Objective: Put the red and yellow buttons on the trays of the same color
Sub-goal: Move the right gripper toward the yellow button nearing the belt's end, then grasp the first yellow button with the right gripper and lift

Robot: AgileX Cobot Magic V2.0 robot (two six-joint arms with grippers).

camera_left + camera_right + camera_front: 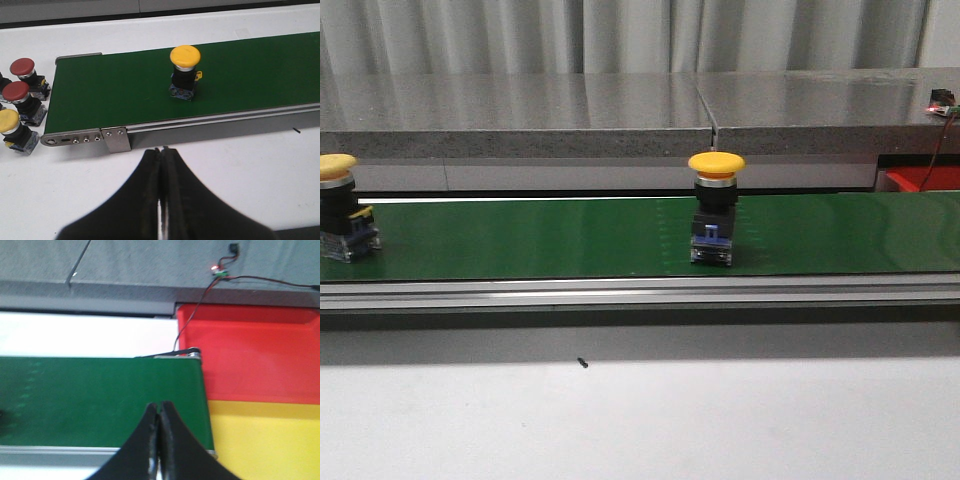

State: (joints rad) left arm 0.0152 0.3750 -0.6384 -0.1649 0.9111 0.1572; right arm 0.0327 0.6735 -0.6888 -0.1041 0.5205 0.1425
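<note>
Both tools closed, empty: left tool (161, 165), right tool (158, 415). Yellow button (714, 205) upright mid-belt (550, 235). We should open the right tool early, grip below the cap, carry to the yellow tray (265, 440).

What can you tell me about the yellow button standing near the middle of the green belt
The yellow button has a glossy, domed mushroom cap on a silvery collar, above a black body that looks like plastic, and a blue-grey terminal block at its base. It stands upright on the green conveyor belt, its base resting flat on the surface. Nothing else touches it: no pincer is near it in the front view, and a second yellow button stands far off at the belt's left end.
</note>
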